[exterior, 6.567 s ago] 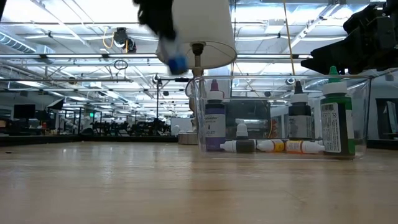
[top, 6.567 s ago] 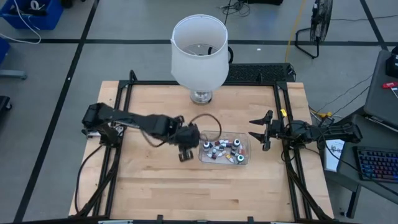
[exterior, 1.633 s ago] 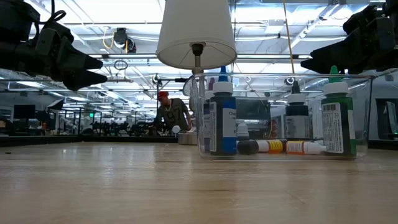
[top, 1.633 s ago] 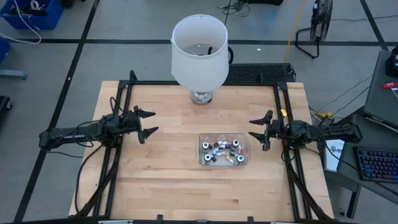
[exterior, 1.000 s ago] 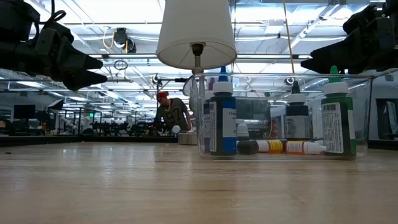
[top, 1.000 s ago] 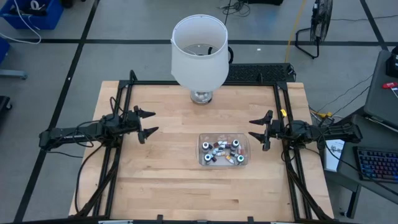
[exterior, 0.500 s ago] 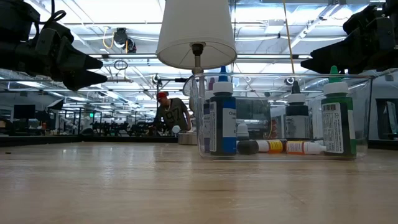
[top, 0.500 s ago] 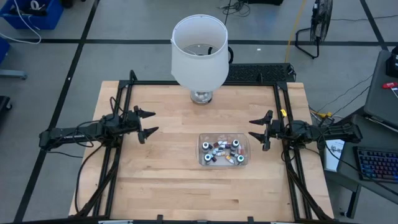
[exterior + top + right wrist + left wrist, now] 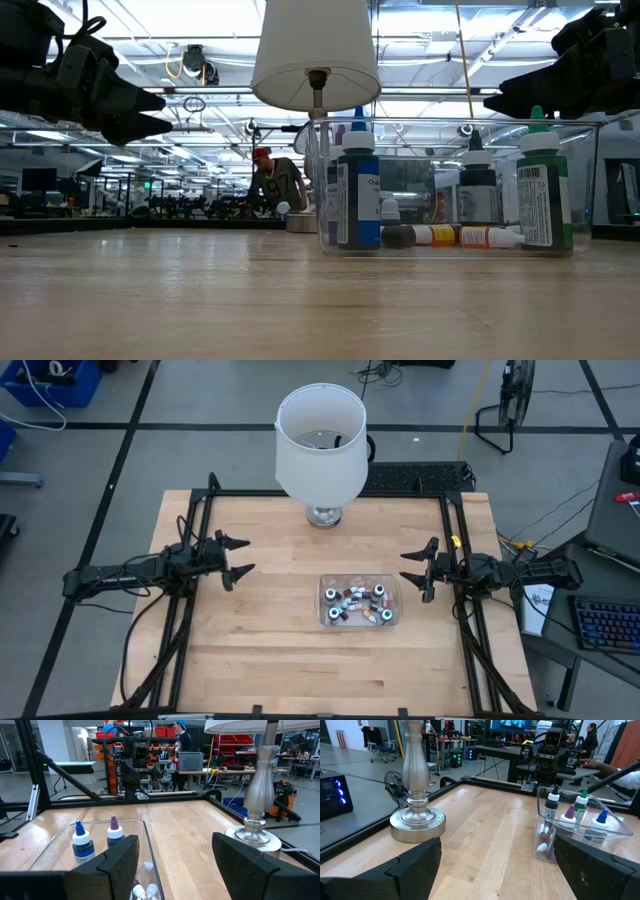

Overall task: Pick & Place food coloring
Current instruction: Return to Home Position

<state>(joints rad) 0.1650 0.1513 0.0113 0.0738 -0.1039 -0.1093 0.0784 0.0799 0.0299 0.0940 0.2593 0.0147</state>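
- High view: food coloring (image 9: 360,601) all down in clear tub (image 9: 322,603), just right of frame centre, below lamp (image 9: 320,440).
- Low view: tall blue bottle (image 9: 357,200) and green bottle (image 9: 541,200) upright, small bottles (image 9: 460,236) lying flat between.
- Probably light, rigid, slick plastic; tippy when upright. Best pinched across body, below cap.
- Left gripper (image 9: 248,556) mid-left, right gripper (image 9: 404,566) mid-right: both spread wide, holding nothing.

The light wooden table (image 9: 270,640) carries a white-shaded lamp with round silver base (image 9: 323,515) at its far edge, and a clear rectangular plastic tub (image 9: 360,575) right of centre.
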